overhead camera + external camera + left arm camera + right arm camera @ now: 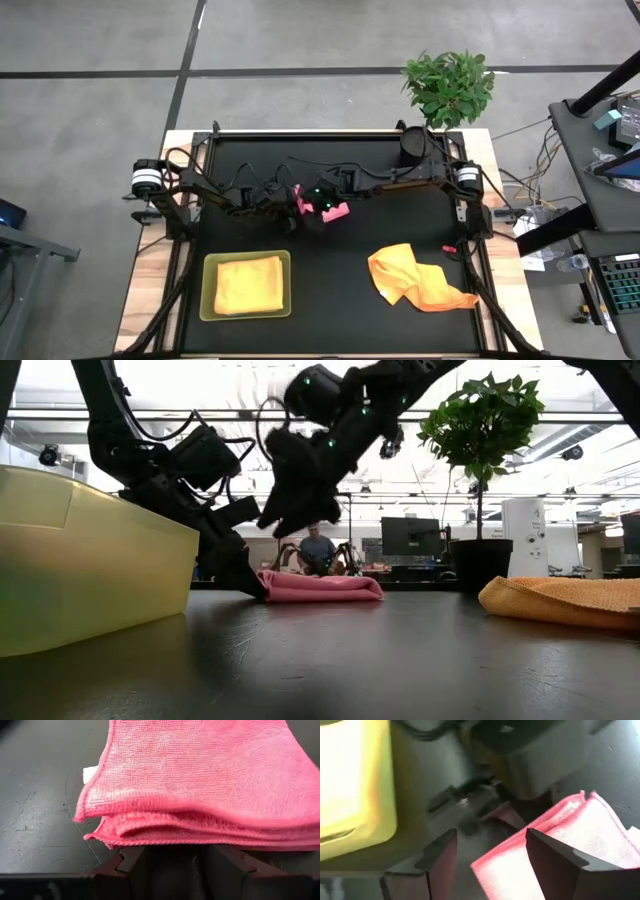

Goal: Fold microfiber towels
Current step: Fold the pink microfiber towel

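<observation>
In the middle of the high view, a soft pink microfiber towel (337, 209) lies folded into a thick stack on the black table (330, 300). The left gripper (240, 582) sits low at the stack's edge, its fingers apart with the fold just in front of them, touching or nearly so. The right gripper (490, 862) hangs just above the pink cloth, fingers apart and holding nothing. So this one looks about finished. Lower left, a folded yellow microfiber towel (248, 283) already rests in the translucent lime-green rectangular tray (207, 300). Lower right, a crumpled orange microfiber towel (415, 278) lies unfolded; I'd judge it is left to do, after the pink joins the tray.
</observation>
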